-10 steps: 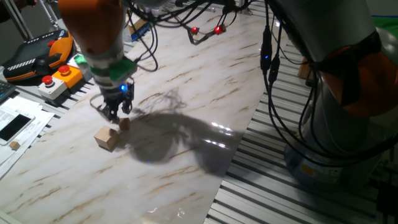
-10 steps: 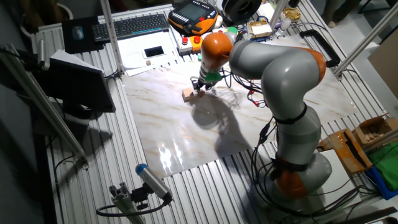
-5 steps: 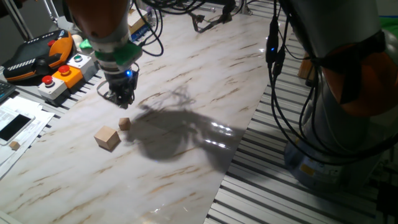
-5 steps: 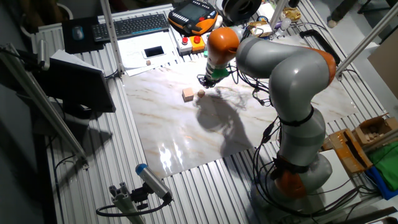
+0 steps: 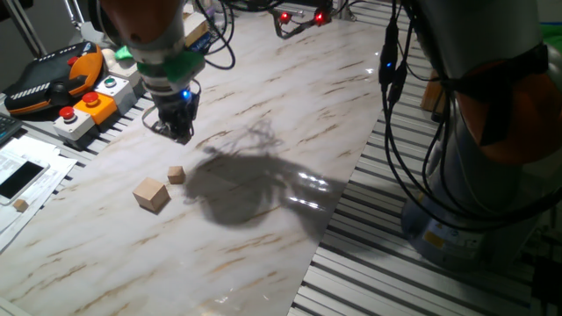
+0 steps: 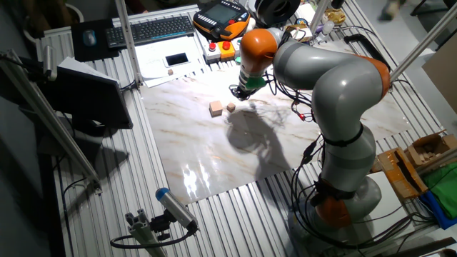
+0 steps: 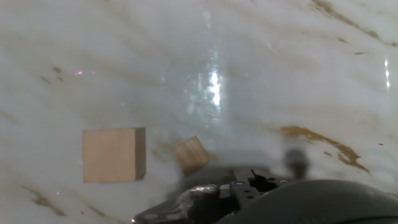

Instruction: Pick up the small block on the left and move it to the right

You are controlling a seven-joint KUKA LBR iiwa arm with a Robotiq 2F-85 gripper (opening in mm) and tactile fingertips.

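On the marble table [image 5: 263,105], the small block [image 5: 176,175] is looking light and rigid, graspable across opposite faces; the gripper [image 5: 178,132] is holding nothing, its opening indiscernible.

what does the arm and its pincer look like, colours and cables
The arm has bulky silver-grey links with orange joint bands and an orange ball-like wrist. Below the wrist sits a green ring, then a small black pincer with a blue light glowing on its body. Black cables hang loosely along the arm.
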